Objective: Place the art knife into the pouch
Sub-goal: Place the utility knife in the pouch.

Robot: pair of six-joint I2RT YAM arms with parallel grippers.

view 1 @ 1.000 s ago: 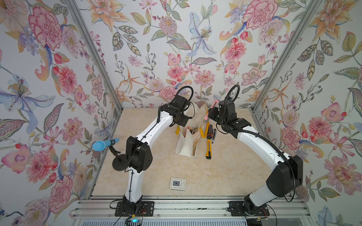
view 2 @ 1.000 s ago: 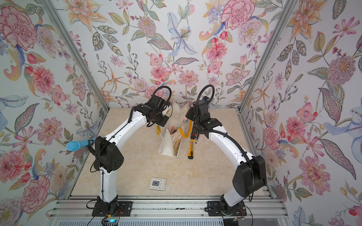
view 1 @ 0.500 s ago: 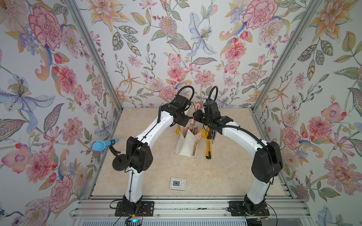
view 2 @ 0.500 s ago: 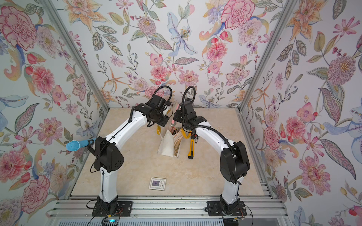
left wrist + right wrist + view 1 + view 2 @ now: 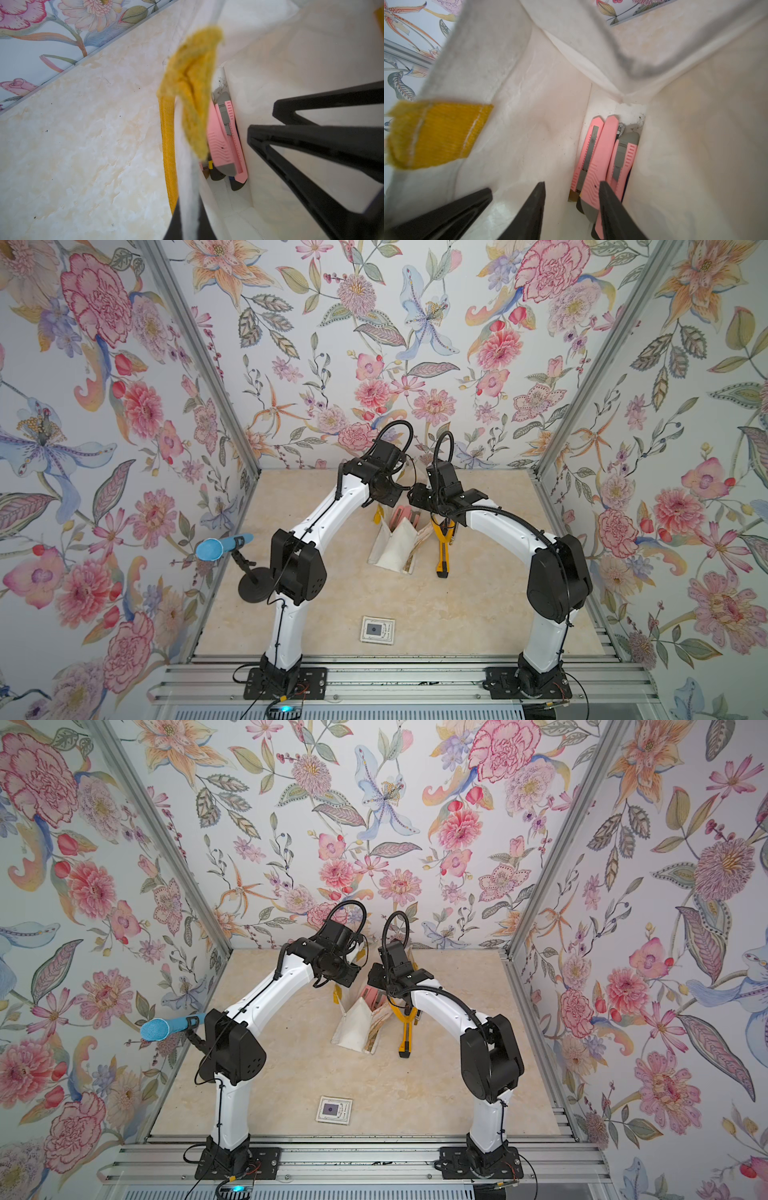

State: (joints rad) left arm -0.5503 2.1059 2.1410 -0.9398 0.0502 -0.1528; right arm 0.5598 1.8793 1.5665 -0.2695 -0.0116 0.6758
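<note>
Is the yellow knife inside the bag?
No, the yellow knife lies outside, right beside the pouch.

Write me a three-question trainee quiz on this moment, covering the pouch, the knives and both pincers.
1. Short answer: where does the yellow knife lie relative to the pouch?
2. Multiple choice: the left pincer is shut on A) the pouch's rim, B) a pink knife, C) nothing.
3. True or false: the right pincer stands open above pink art knives lying inside the pouch.
Key: 1. On the table beside the pouch, outside it. 2. A. 3. True.
</note>
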